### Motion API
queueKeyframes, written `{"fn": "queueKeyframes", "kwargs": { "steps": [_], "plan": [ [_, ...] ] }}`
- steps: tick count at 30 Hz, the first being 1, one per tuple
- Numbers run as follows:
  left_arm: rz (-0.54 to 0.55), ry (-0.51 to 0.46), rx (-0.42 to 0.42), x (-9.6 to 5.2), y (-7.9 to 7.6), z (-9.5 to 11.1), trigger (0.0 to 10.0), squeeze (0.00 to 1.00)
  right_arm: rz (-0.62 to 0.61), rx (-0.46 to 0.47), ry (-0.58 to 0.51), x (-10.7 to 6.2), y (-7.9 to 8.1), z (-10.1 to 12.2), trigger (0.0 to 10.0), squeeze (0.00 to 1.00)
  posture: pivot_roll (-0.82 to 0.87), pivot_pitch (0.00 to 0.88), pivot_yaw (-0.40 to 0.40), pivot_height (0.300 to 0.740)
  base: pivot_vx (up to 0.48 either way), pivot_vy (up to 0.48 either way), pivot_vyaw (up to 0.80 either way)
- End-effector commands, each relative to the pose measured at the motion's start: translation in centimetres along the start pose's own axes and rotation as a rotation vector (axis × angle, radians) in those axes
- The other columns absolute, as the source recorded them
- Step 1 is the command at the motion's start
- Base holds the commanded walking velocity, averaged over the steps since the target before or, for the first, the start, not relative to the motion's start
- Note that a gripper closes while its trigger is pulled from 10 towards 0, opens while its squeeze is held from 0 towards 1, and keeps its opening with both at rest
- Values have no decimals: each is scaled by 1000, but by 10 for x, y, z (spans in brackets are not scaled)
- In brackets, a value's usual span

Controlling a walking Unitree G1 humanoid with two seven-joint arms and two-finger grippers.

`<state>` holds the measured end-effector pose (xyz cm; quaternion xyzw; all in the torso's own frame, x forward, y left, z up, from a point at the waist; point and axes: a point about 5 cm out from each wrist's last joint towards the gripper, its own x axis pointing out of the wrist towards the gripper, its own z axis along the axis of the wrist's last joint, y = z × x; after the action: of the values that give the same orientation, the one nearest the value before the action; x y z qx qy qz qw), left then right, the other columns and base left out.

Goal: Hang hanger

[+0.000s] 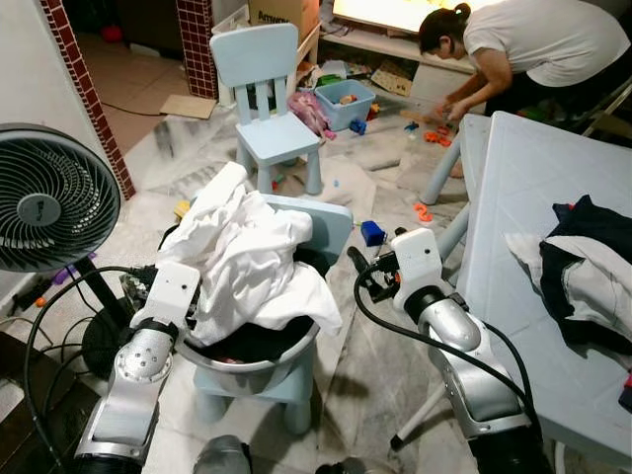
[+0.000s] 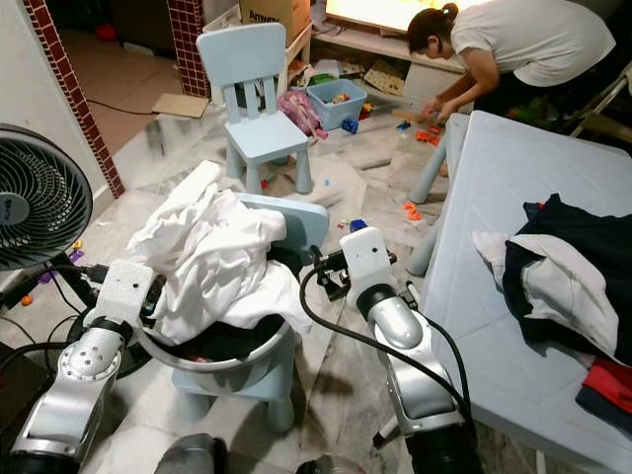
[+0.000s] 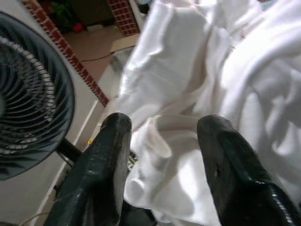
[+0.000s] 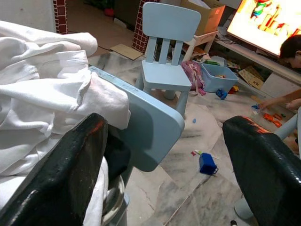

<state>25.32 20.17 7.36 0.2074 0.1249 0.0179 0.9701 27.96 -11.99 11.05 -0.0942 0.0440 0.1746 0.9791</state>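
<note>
Both arms were raised on either side of a grey basin (image 1: 259,373) resting on a small blue chair (image 1: 326,225). Left gripper (image 3: 162,155) stood parted against the white laundry (image 1: 247,259) heaped in it, clasping nothing. Right gripper (image 4: 181,160) was spread wide, empty, beside the chair back. No hanger could be identified. Dark clothes (image 1: 583,267) lay on the right-hand table (image 1: 533,197); a person (image 1: 523,44) crouched beyond.

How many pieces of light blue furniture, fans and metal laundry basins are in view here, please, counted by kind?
Light blue child chairs: 2, one far, one holding the basin
Light blue table: 1
Fan: 1
Metal basin: 1
Total: 5
</note>
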Motion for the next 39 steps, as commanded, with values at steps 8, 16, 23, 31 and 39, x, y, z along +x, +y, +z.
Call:
{"fn": "queueKeyframes", "kwargs": {
  "steps": [8,16,23,31,39],
  "plan": [
    [89,2,8,-9,10,-12,10000,1000,-12,3,7,0,-3,-2,10000,0,56,30,-81,740,0,0,0],
    [-54,113,-38,-7,-4,-41,10000,63,-10,2,10,-1,-4,-2,10000,0,46,36,-86,740,0,0,0],
    [-43,97,-14,-4,-3,-42,10000,0,-10,-1,12,-1,-4,-2,10000,0,42,36,-89,740,0,0,0],
    [-15,65,26,8,4,-41,10000,0,-8,-4,12,-2,-4,-2,10000,0,42,36,-89,740,0,0,0],
    [6,60,21,19,6,-41,10000,0,-12,-11,16,-4,-7,-2,10000,0,15,38,-95,740,0,0,0]
  ]
}}
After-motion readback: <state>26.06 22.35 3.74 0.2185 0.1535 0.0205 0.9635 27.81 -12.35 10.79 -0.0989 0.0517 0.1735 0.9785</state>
